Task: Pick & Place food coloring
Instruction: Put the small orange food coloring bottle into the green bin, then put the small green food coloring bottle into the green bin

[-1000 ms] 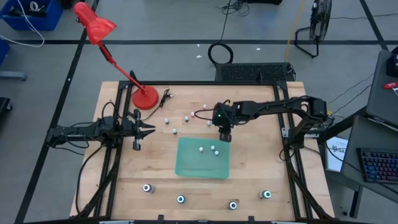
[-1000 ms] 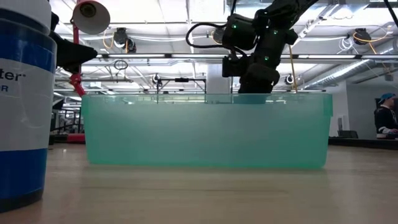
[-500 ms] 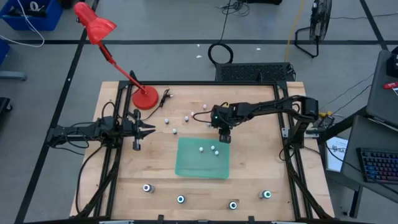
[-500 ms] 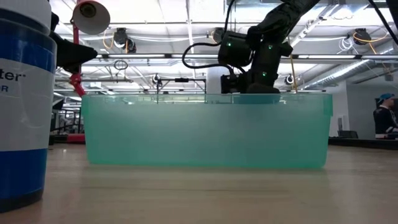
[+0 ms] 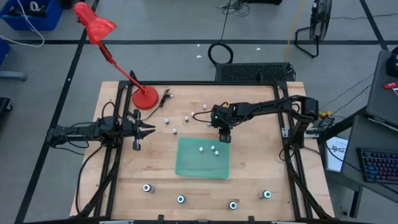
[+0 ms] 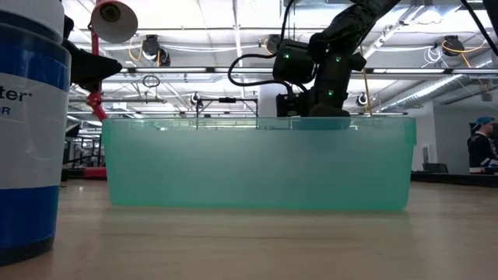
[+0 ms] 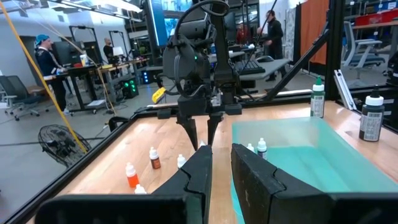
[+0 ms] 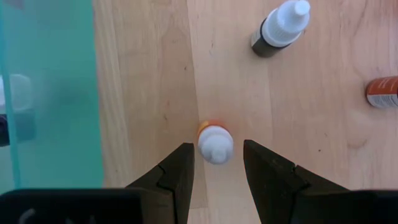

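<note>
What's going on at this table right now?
The right gripper hangs open over a small white-capped food coloring bottle standing on the wood just beside the green bin, nothing gripped yet. Three bottles are already in the bin. The left gripper waits at the table's left side, slightly open and empty.

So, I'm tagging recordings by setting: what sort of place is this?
Probably a robotics lab or workshop: a framed wooden table with mounted arms, desks with monitors behind, a floor fan and loose cables on the concrete floor.
</note>
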{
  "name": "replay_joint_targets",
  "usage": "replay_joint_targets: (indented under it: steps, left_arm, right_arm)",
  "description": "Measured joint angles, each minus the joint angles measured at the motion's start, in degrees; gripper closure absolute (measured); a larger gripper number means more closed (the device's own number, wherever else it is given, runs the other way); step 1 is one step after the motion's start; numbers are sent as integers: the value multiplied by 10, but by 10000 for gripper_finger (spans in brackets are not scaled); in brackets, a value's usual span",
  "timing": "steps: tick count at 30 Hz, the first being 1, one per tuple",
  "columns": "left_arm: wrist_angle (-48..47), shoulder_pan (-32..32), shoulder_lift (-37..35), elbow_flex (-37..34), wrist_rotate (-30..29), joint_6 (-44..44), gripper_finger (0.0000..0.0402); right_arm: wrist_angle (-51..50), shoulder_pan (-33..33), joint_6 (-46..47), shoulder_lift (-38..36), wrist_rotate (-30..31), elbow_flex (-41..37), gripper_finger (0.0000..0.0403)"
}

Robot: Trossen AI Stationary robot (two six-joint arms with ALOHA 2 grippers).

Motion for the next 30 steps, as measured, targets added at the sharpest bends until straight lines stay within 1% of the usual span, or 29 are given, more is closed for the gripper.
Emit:
replay_joint_targets:
  steps: [8, 11, 14, 21, 22, 30]
  left_arm:
    - [0, 0, 0, 0, 0, 0, 334]
    - [0, 0, 0, 0, 0, 0, 334]
    - [0, 0, 0, 0, 0, 0, 334]
    - [0, 0, 0, 0, 0, 0, 334]
    - [0, 0, 0, 0, 0, 0, 334]
    - [0, 0, 0, 0, 0, 0, 334]
  right_arm:
    - [0, 0, 0, 0, 0, 0, 273]
    - [0, 0, 0, 0, 0, 0, 280]
    - [0, 0, 0, 0, 0, 0, 304]
    - [0, 0, 0, 0, 0, 0, 390]
    - [0, 0, -1, 0, -1, 0, 397]
    - [2, 8, -1, 0, 0, 0, 400]
